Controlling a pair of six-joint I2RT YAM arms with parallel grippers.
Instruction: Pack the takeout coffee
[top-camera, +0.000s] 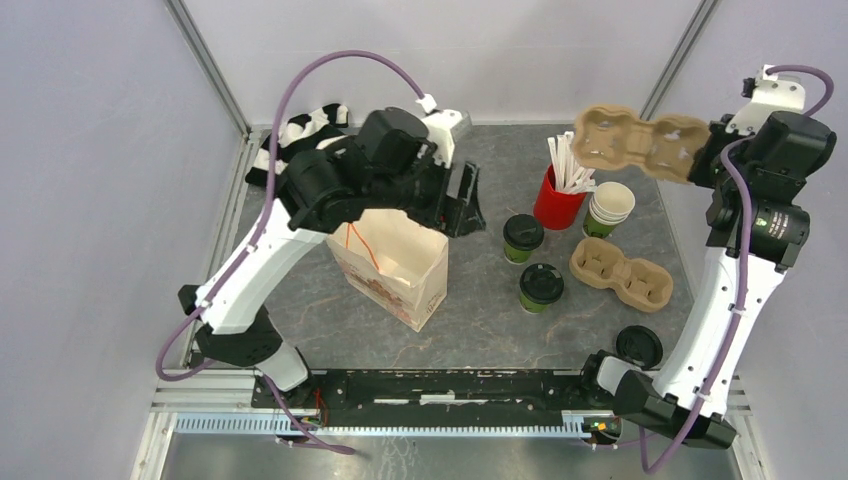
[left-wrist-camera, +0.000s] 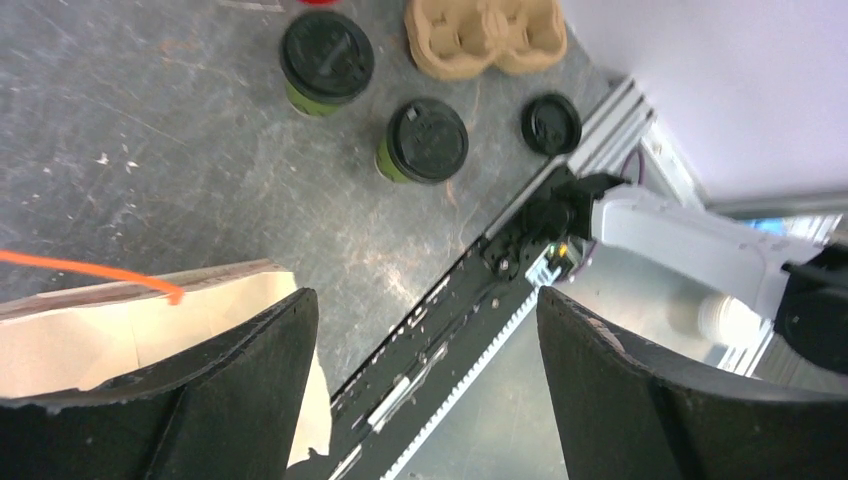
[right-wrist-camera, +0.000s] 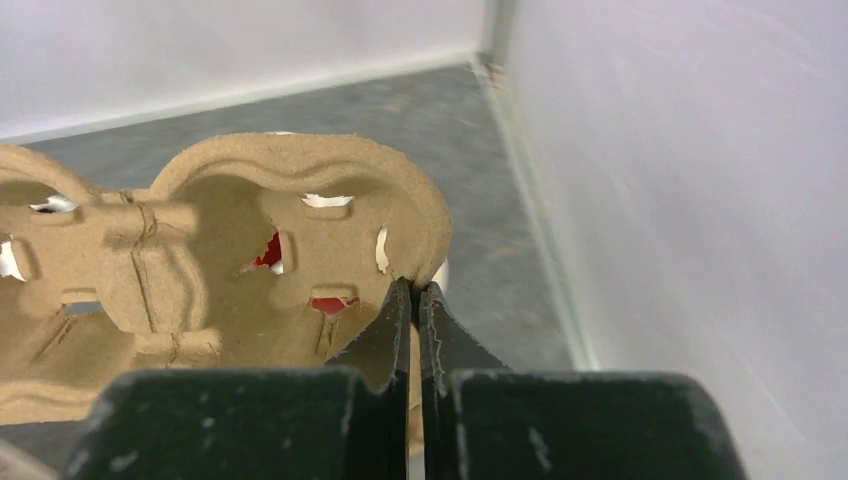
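My right gripper (right-wrist-camera: 413, 290) pinches the rim of a cardboard carrier (top-camera: 640, 143), raised at far right. My left gripper (left-wrist-camera: 422, 305) hangs wide open over the paper bag (top-camera: 395, 265). The far coffee cup (top-camera: 522, 238) and near coffee cup (top-camera: 541, 287) stand lidded, right of the bag.

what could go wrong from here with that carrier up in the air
The right jaws pinch the raised cup carrier only by a thin bit of rim, so it may slip or tear. It hangs near the red cup of sticks and the stacked cups; swinging it down could knock them. The open left jaws at the paper bag could tip it.
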